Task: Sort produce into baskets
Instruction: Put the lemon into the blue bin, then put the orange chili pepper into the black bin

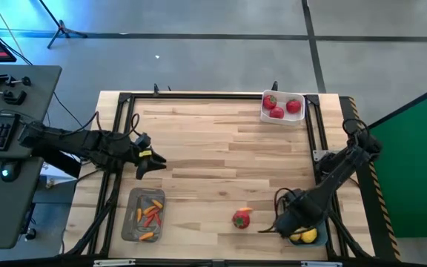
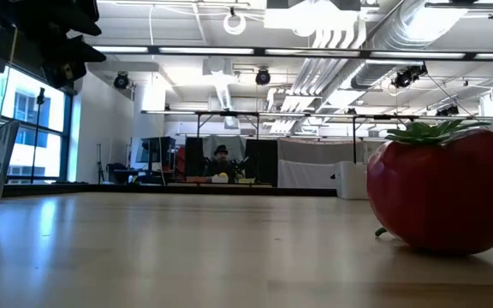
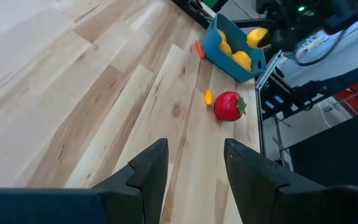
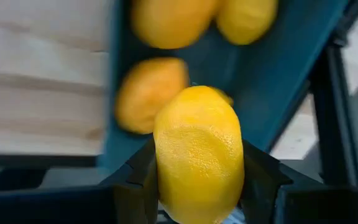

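Pale wooden planks run the length of the table (image 1: 221, 148), and the action is at its near right corner. Right gripper (image 4: 197, 186) has a lemon (image 4: 197, 162) clamped between its two dark fingers, jaws pressed on either flank, the fruit's long axis standing along the fingers. Directly beyond it sits the blue-teal basket (image 4: 278, 81), with at least four more yellow fruits already lying on its floor, so the carried one hangs over its own bin. From above, that gripper (image 1: 288, 225) hovers at the basket (image 1: 319, 241) right at the table's edge. The drop looks like the step in hand: spread the jaws and the lemon should fall in among its kin, though it could roll against the others.

Over on the left, the left gripper (image 3: 194, 168) waits above bare wood, fingers partly spread with nothing between them, aimed across the table. Ahead of it lies a red fruit (image 3: 229, 106) with a green top, a small orange piece (image 3: 208, 96) just beside it. From overhead that red fruit (image 1: 242, 218) sits much closer to the right arm than the left. Its home, the white basket (image 1: 282, 107), holds three red fruits at the far side. The grey tray (image 1: 132, 222) near the left arm carries the peppers (image 1: 150, 215).
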